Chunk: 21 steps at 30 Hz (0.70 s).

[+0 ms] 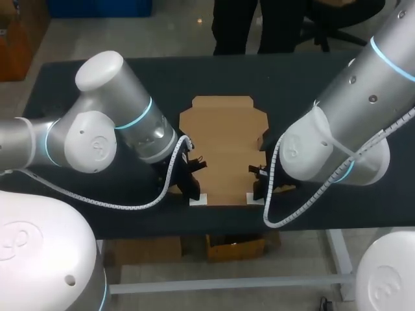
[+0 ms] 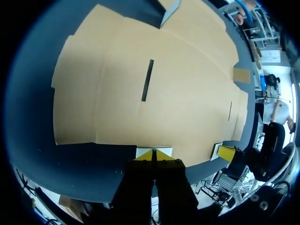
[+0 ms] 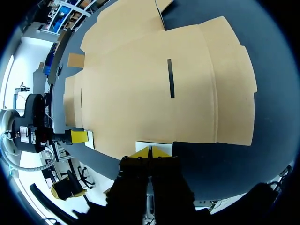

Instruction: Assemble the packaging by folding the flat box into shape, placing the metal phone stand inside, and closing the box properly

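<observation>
With its near corners in view, flat box point(image 1: 224, 149), left tool point(image 2: 153, 155), right tool point(image 3: 150, 152), both pinched closed

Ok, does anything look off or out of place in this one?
Nothing looks damaged or askew: the flat box lies unfolded, roughly square on the table, with both arms' jaws shut at its near edge. One oddity: no metal phone stand shows in any view.

One flat box point(image 1: 224, 152), two arms point(image 1: 123, 123) point(image 1: 350, 123), one table point(image 1: 65, 84).
</observation>
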Each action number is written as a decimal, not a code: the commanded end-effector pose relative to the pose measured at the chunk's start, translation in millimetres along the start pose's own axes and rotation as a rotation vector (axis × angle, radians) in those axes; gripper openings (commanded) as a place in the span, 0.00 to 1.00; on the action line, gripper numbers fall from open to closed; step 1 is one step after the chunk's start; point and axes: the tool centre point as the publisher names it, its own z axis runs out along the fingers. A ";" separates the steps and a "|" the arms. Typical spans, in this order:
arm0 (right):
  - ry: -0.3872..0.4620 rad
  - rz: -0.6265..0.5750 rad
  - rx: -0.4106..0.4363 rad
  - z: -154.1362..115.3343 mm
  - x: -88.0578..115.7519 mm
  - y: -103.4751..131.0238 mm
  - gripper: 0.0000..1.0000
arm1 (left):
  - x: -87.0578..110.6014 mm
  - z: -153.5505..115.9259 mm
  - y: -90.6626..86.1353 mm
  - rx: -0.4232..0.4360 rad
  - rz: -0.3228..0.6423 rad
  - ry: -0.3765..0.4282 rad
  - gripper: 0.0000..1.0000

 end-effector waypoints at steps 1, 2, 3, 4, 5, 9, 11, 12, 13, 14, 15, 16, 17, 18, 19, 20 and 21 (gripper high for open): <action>0.007 -0.005 -0.009 -10.4 -0.6 -2.9 0.00 | -3.0 -2.8 0.3 0.015 -0.004 0.002 0.00; 0.007 -0.005 -0.010 -12.8 -0.6 -2.5 0.00 | -3.3 -5.3 0.4 0.018 -0.006 0.005 0.00; 0.011 -0.008 -0.013 -15.3 -0.6 -2.2 0.00 | -3.6 -7.4 0.7 0.024 -0.008 0.005 0.00; 0.012 -0.009 -0.014 -17.6 -0.6 -2.0 0.00 | -3.9 -9.7 1.2 0.027 -0.008 0.006 0.00; 0.013 -0.011 -0.018 -20.0 -0.7 -1.7 0.00 | -4.2 -12.2 1.6 0.030 -0.008 0.007 0.00; 0.027 -0.021 -0.028 -30.5 -2.6 0.2 0.00 | -5.9 -22.3 1.0 0.045 -0.012 0.017 0.00; 0.036 -0.025 -0.030 -35.9 -4.3 1.8 0.00 | -6.6 -26.8 0.2 0.053 -0.015 0.020 0.00; 0.039 -0.024 -0.033 -38.5 -5.2 2.5 0.00 | -6.6 -29.1 -0.2 0.056 -0.016 0.022 0.00; 0.050 -0.033 -0.033 -40.9 -5.9 3.0 0.00 | -6.4 -31.7 -0.8 0.062 -0.018 0.024 0.00; 0.052 -0.034 -0.034 -43.6 -6.5 3.5 0.00 | -6.3 -33.9 -1.4 0.063 -0.018 0.024 0.00; 0.051 -0.031 -0.037 -46.1 -6.9 4.4 0.00 | -6.3 -35.8 -1.9 0.068 -0.019 0.026 0.00; 0.064 -0.041 -0.037 -48.0 -7.3 5.1 0.00 | -6.4 -38.1 -2.4 0.071 -0.020 0.028 0.00; 0.073 -0.048 -0.035 -50.3 -8.0 5.6 0.00 | -6.5 -40.7 -3.0 0.074 -0.018 0.030 0.00; 0.074 -0.046 -0.036 -53.2 -9.2 6.8 0.00 | -6.6 -43.1 -3.9 0.079 -0.019 0.035 0.00; 0.078 -0.047 -0.039 -55.7 -10.4 7.8 0.00 | -6.8 -45.8 -4.9 0.081 -0.021 0.038 0.00; 0.096 -0.058 -0.038 -58.4 -11.7 8.8 0.00 | -6.8 -47.8 -5.6 0.085 -0.020 0.040 0.00; 0.102 -0.058 -0.040 -61.4 -13.4 9.9 0.00 | -6.8 -49.8 -6.8 0.092 -0.025 0.043 0.00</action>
